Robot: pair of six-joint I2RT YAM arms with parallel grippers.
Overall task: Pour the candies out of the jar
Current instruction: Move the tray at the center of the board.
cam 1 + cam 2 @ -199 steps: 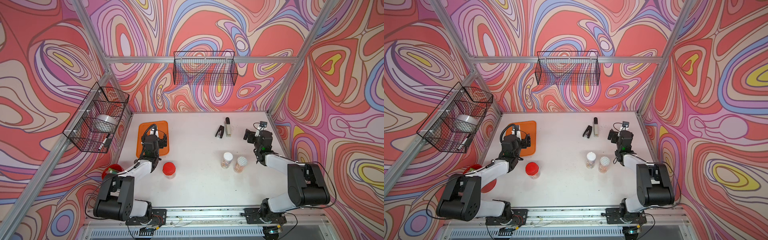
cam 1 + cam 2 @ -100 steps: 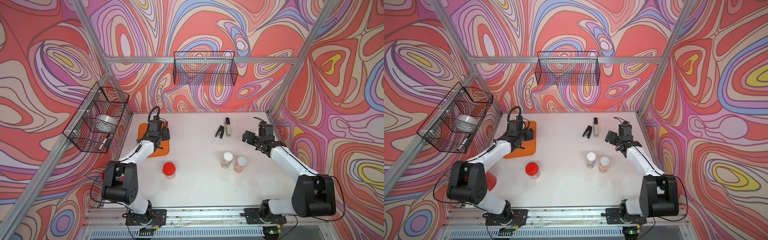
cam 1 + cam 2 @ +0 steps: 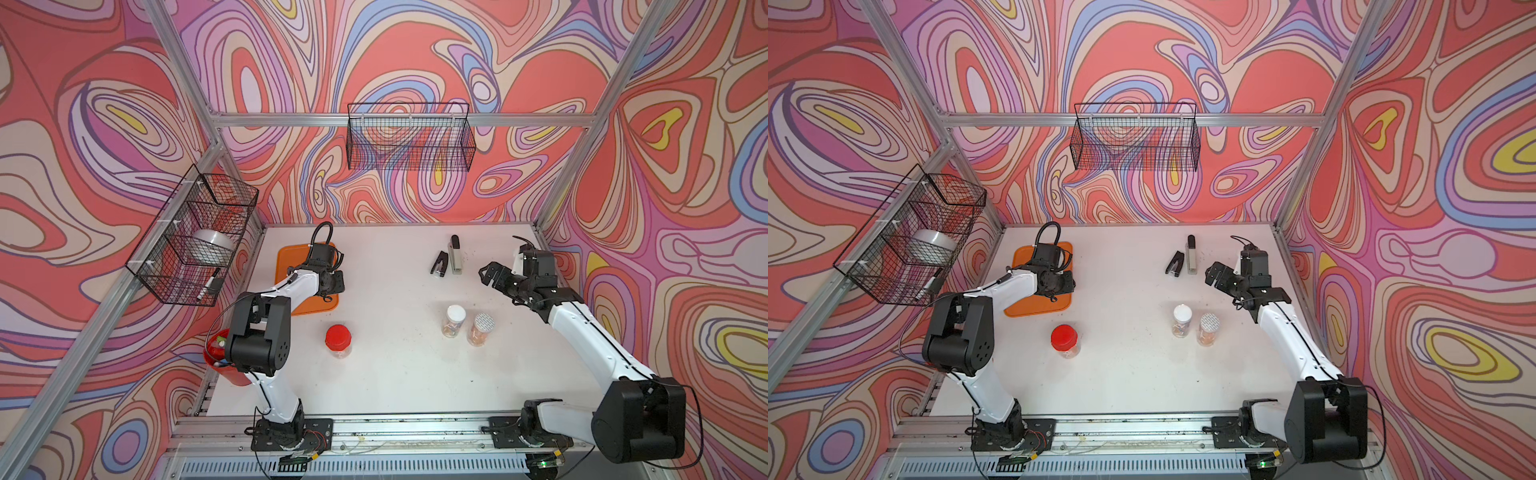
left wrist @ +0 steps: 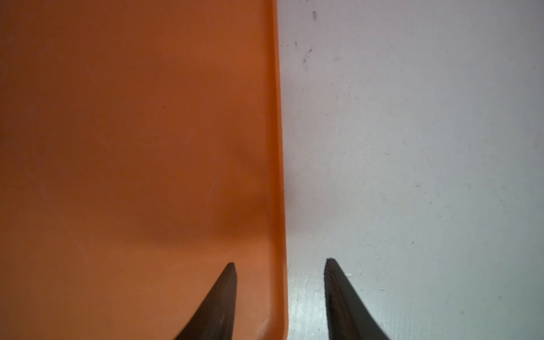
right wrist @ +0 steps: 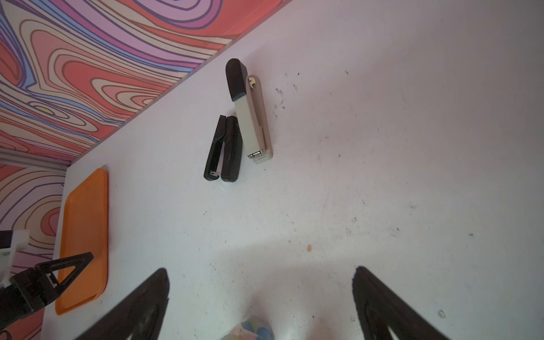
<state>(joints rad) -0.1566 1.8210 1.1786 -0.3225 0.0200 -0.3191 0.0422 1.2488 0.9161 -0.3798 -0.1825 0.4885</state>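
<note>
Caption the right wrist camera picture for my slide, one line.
Open right gripper over the white table, facing a black stapler and a beige stapler, orange tray farther off.

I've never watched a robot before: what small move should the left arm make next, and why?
Probably close the left tool on the rim of the orange tray: its fingertips straddle that edge, one over the tray, one over the table, gripping nothing. The lidded jars stand apart from it.

Swirling red, pink and lilac walls [image 3: 415,58] enclose a scuffed white desk [image 3: 395,374] framed by silver metal rails [image 3: 291,119]. One black wire basket [image 3: 409,137] hangs at the back, another basket [image 3: 191,237] at the side.
</note>
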